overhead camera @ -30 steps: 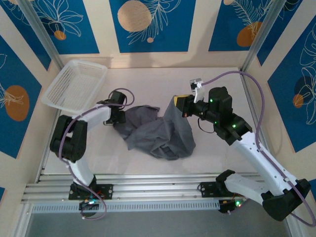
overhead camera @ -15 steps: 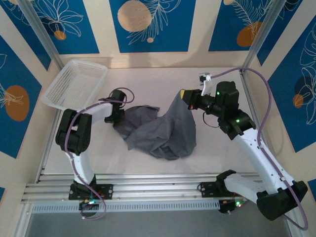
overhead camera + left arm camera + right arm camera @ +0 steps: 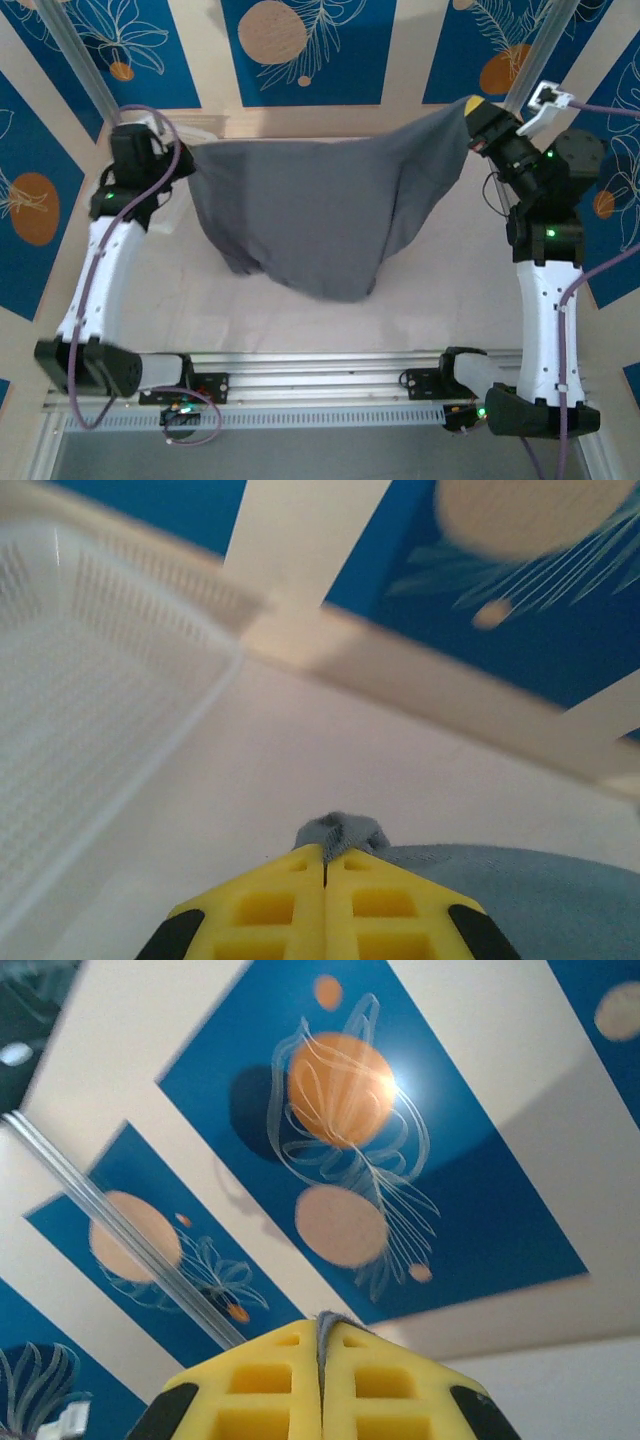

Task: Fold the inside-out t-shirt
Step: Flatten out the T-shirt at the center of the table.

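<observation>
top external: t-shirt (image 3: 300,210) aloft, spread wide

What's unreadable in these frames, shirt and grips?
- Top external: t-shirt collar and sleeves lost in folds; its hanging body hides the table beneath.
- Left wrist: left gripper pads cover the pinched edge; cloth blurred and cut by the bottom edge.
- Right wrist: right gripper pinches a sliver of cloth; which part, unclear.

This looks like a robot lab test cell: a left arm (image 3: 95,265) and a right arm (image 3: 542,300) bolted to a slotted aluminium rail (image 3: 320,372) at a white counter (image 3: 440,280), enclosed by metal posts (image 3: 85,68) and blue patterned wall panels (image 3: 300,50).
</observation>
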Robot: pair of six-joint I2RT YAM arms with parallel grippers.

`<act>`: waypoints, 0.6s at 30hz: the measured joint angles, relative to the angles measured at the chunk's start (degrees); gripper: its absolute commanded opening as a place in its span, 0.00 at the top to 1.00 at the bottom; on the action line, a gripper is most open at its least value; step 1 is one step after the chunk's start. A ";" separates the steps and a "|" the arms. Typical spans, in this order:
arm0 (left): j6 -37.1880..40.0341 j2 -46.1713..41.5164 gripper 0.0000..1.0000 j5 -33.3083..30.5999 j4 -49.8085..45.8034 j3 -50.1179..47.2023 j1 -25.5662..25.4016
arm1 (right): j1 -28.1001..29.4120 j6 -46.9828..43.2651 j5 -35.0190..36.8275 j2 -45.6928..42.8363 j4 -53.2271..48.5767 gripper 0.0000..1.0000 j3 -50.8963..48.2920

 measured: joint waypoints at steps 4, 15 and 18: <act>-0.35 -7.78 1.00 -0.31 -0.48 -1.25 1.51 | -1.31 2.23 -0.35 -1.68 3.39 1.00 -1.27; -18.18 -34.56 0.52 3.10 8.28 -58.40 -1.44 | -1.60 8.22 3.21 -27.50 5.35 1.00 -46.10; -19.43 -39.52 0.47 2.97 4.94 -63.91 -2.03 | -1.51 8.90 2.64 -34.34 0.74 1.00 -53.94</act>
